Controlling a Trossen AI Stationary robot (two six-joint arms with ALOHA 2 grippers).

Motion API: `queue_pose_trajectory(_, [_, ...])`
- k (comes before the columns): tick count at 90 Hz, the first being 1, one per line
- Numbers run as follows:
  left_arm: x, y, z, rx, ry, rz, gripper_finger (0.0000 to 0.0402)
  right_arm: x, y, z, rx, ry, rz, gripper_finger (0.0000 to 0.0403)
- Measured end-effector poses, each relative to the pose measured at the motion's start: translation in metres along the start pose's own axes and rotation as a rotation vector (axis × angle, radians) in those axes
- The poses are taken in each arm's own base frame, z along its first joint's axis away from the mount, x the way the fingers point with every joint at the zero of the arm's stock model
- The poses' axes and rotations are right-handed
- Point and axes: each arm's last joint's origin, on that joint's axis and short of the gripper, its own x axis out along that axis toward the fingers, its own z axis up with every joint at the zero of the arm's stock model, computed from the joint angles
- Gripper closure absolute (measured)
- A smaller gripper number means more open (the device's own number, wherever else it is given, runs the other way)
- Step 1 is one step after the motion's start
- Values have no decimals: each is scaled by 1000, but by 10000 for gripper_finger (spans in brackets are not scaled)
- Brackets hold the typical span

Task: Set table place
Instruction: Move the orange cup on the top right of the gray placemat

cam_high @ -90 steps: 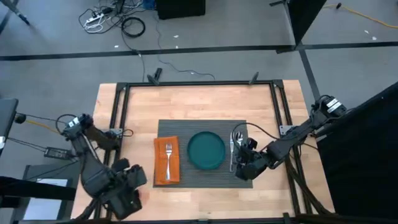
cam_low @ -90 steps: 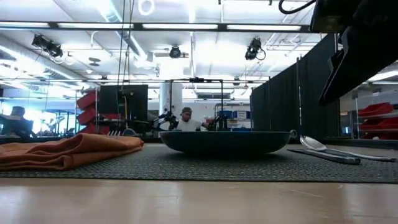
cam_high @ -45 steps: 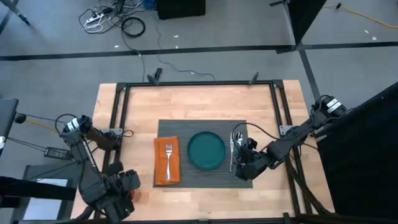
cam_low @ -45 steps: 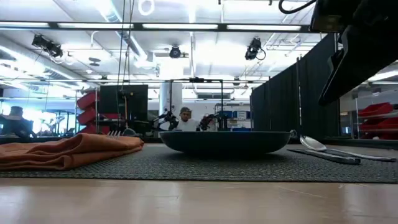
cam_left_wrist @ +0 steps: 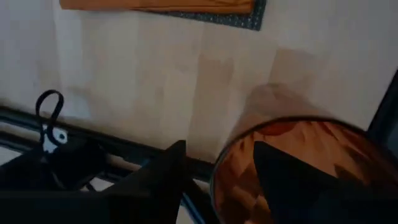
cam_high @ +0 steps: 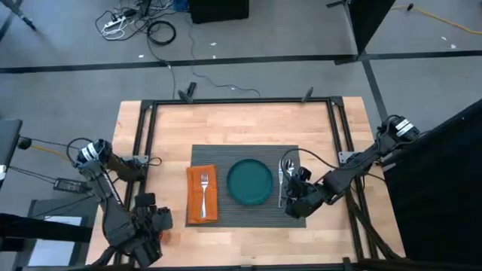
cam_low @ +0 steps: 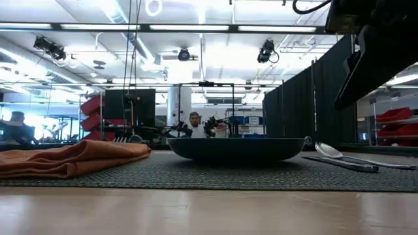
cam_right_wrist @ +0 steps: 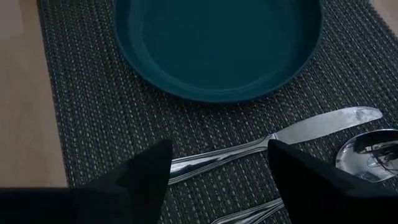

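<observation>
A dark grey placemat (cam_high: 226, 154) lies at the middle of the table (cam_high: 241, 124). It carries an orange napkin (cam_high: 194, 202) with a fork (cam_high: 204, 188) on it, a teal plate (cam_high: 250, 182), a knife (cam_right_wrist: 292, 134) and a spoon (cam_right_wrist: 367, 152). My right gripper (cam_right_wrist: 217, 180) hangs open above the knife's handle at the placemat's near right corner. An orange cup (cam_left_wrist: 292, 155) stands near the table's near left corner. My left gripper (cam_left_wrist: 221, 149) is over the cup, open, with the cup's wall between its fingers. My left gripper comes at the cup from above, with one finger (cam_left_wrist: 292, 180) inside it and the other finger (cam_left_wrist: 165, 177) outside its wall (cam_left_wrist: 217, 180). I cannot tell whether either finger touches the cup.
A black metal frame (cam_high: 143, 150) edges the table, and its rail (cam_left_wrist: 118, 149) runs close beside the cup. Bare wood lies on the far side and the left of the placemat. In the low view, people sit far off in the room behind.
My left gripper has shifted a little toward the table's left edge, staying at the near left corner. The placemat and everything on it have kept their places.
</observation>
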Motion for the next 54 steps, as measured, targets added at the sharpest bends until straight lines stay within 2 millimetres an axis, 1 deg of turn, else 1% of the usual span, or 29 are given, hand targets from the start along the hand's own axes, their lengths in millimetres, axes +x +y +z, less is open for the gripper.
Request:
queue_pose_trajectory(13, [17, -5, 2, 30, 9, -29, 231, 0, 1, 1, 1, -7, 8, 165])
queue_pose_trajectory(21, [28, -6, 2, 30, 29, -32, 247, 0, 1, 1, -1, -10, 7, 165])
queue_pose_trajectory(28, [37, -7, 4, 24, 29, -43, 281, 0, 1, 1, -2, -12, 5, 164])
queue_pose_trajectory(32, [39, -7, 6, 21, 34, -55, 311, 0, 1, 1, -2, -12, 5, 163])
queue_pose_trajectory(38, [39, -6, 9, 24, 34, -67, 366, 0, 1, 1, -12, -11, 5, 163])
queue_pose_trajectory(41, [38, -6, 12, 16, 30, -82, 382, 0, 1, 1, -19, -6, 9, 163])
queue_pose_trajectory(49, [34, -3, 21, -15, 32, -92, 395, -1, 1, -1, -40, 16, 21, 165])
queue_pose_trajectory(54, [27, 1, 30, -29, 26, -102, 399, -1, 2, -2, -51, 28, 28, 167])
